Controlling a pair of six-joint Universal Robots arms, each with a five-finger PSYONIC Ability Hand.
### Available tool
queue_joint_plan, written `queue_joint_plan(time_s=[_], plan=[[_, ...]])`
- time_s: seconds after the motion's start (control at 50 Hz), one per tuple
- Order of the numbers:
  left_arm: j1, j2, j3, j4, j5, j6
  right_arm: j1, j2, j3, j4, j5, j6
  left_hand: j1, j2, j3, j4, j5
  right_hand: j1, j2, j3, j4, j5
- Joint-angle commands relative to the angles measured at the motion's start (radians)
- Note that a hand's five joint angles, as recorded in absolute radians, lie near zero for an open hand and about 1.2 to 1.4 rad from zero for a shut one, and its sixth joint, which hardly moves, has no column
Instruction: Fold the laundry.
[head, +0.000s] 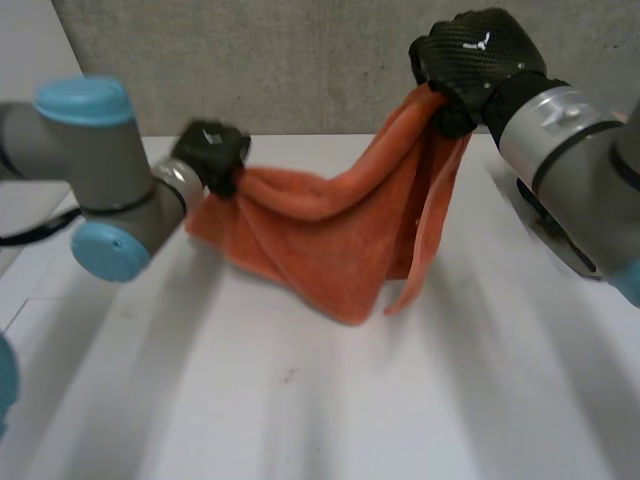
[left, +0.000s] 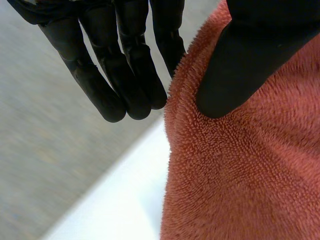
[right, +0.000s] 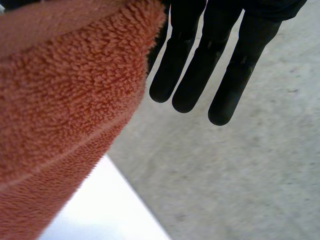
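Two pinches hold the towel (head: 320, 235): left hand (head: 212, 150) low, right hand (head: 475, 55) high; level them and pull taut before lowering.

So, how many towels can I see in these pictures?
1. The orange towel hangs over the white table: the left hand pinches one end, the right hand holds the other end higher. Its folds could hide a smaller cloth.
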Motion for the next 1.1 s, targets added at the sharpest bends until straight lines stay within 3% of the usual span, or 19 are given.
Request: queue_joint_plan(time_s=[0.02,0.12,0.22,0.3,0.42,0.44,0.48,0.52,0.54,0.58,0.62,0.72,0.8,0.9,1.1], plan=[[-0.005,0.178,0.004,0.116,-0.068,-0.092,-0.045,0.166,-0.094,-0.349,0.008,-0.077,0.261,0.204,0.211,0.205,0.254,0.266,0.222,0.206,0.200,0.240],[-0.060,0.279,-0.097,0.150,-0.165,-0.076,-0.057,0.191,0.004,-0.652,-0.088,-0.045,0.261,0.204,0.211,0.205,0.254,0.266,0.222,0.206,0.200,0.240],[-0.099,0.355,-0.289,0.152,-0.238,-0.005,-0.077,0.153,0.209,-0.690,-0.151,-0.005,0.261,0.204,0.211,0.205,0.254,0.266,0.222,0.206,0.200,0.240],[-0.125,0.355,-0.535,0.158,-0.234,0.067,-0.113,0.105,0.402,-0.542,-0.180,-0.002,0.261,0.204,0.211,0.205,0.254,0.266,0.222,0.206,0.200,0.240],[-0.163,0.323,-0.712,0.133,-0.208,0.102,-0.134,0.151,0.500,-0.284,-0.232,-0.045,0.261,0.204,0.211,0.205,0.254,0.266,0.222,0.206,0.200,0.240],[-0.178,0.323,-0.725,0.121,-0.202,0.102,-0.137,0.161,0.500,-0.255,-0.234,-0.061,0.261,0.204,0.211,0.205,0.254,0.166,0.123,0.107,0.101,0.141],[-0.214,0.323,-0.736,0.073,-0.174,0.095,-0.142,0.180,0.492,-0.173,-0.234,-0.123,0.033,-0.024,-0.016,-0.023,0.026,-0.045,-0.089,-0.105,-0.111,-0.071],[-0.226,0.329,-0.729,0.035,-0.163,0.087,-0.143,0.183,0.481,-0.136,-0.228,-0.160,-0.301,-0.358,-0.350,-0.357,-0.308,-0.230,-0.274,-0.289,-0.296,-0.256],[-0.228,0.336,-0.716,-0.003,-0.162,0.079,-0.142,0.182,0.465,-0.106,-0.210,-0.187,-0.582,-0.639,-0.631,-0.638,-0.589,-0.545,-0.588,-0.604,-0.611,-0.571],[-0.228,0.349,-0.688,-0.032,-0.168,0.073,-0.140,0.180,0.449,-0.078,-0.180,-0.189,-0.716,-0.773,-0.766,-0.772,-0.723,-0.767,-0.811,-0.827,-0.833,-0.793],[-0.209,0.375,-0.624,-0.056,-0.189,0.056,-0.137,0.172,0.434,-0.052,-0.113,-0.160,-0.816,-0.873,-0.866,-0.872,-0.823,-0.812,-0.856,-0.871,-0.878,-0.838],[-0.153,0.385,-0.483,-0.059,-0.193,0.041,-0.127,0.122,0.428,-0.026,0.051,-0.059,-0.846,-0.903,-0.895,-0.902,-0.853,-0.944,-0.988,-1.003,-1.010,-0.970],[-0.120,0.323,-0.363,-0.062,-0.115,0.052,-0.130,0.079,0.458,-0.001,0.126,0.018,-0.846,-0.903,-0.895,-0.902,-0.853,-0.956,-1.000,-1.015,-1.022,-0.982],[-0.108,0.139,-0.167,-0.115,0.019,0.122,-0.140,0.086,0.495,0.000,0.124,0.040,-0.799,-0.856,-0.849,-0.855,-0.806,-0.956,-1.000,-1.015,-1.022,-0.982],[-0.099,-0.164,0.152,-0.319,0.177,0.337,-0.199,0.134,0.527,-0.039,0.050,-0.117,-0.535,-0.592,-0.584,-0.591,-0.542,-0.938,-0.982,-0.998,-1.004,-0.964]])
